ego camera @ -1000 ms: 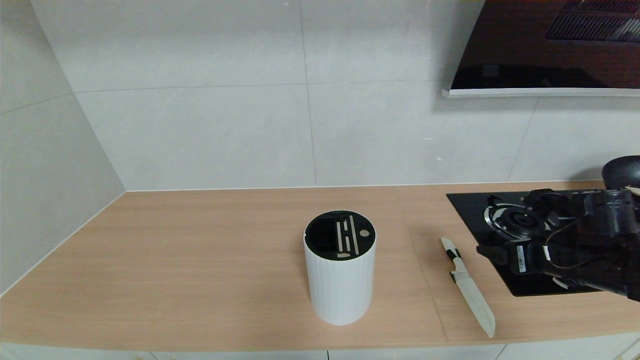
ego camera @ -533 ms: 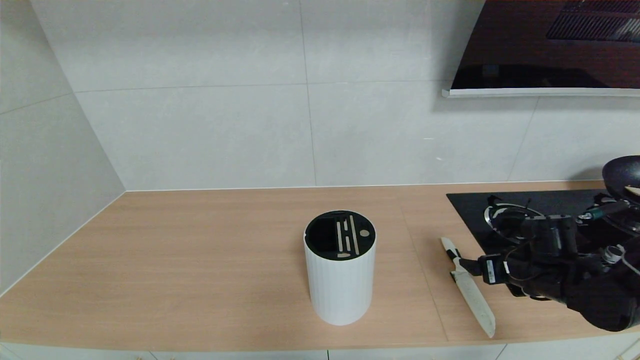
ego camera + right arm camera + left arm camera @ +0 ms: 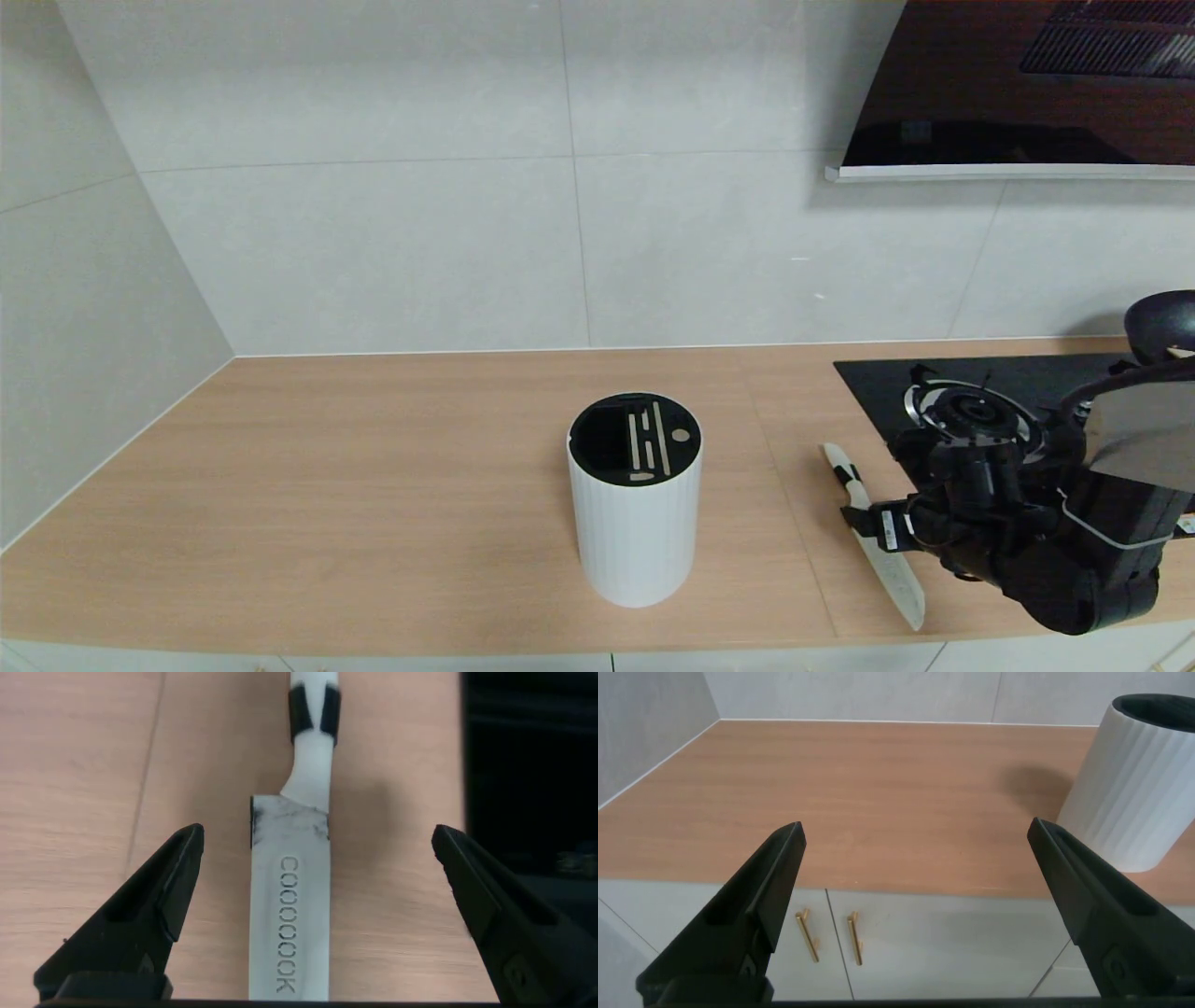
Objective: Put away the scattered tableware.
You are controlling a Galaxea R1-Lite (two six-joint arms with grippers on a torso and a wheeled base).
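Knife (image 3: 898,581) is laid flat on the worktop (image 3: 373,485), between the white holder (image 3: 635,499) and the hob (image 3: 878,387). The right gripper (image 3: 316,859) is held spread over the blade near the handle; the left gripper (image 3: 915,849) is spread too, at the worktop's front edge

Only lettering I can spot is a dark line of capitals running along the knife (image 3: 297,924) blade. There's also a small white sticker (image 3: 888,539) on the right gripper (image 3: 316,859), too tiny to read.
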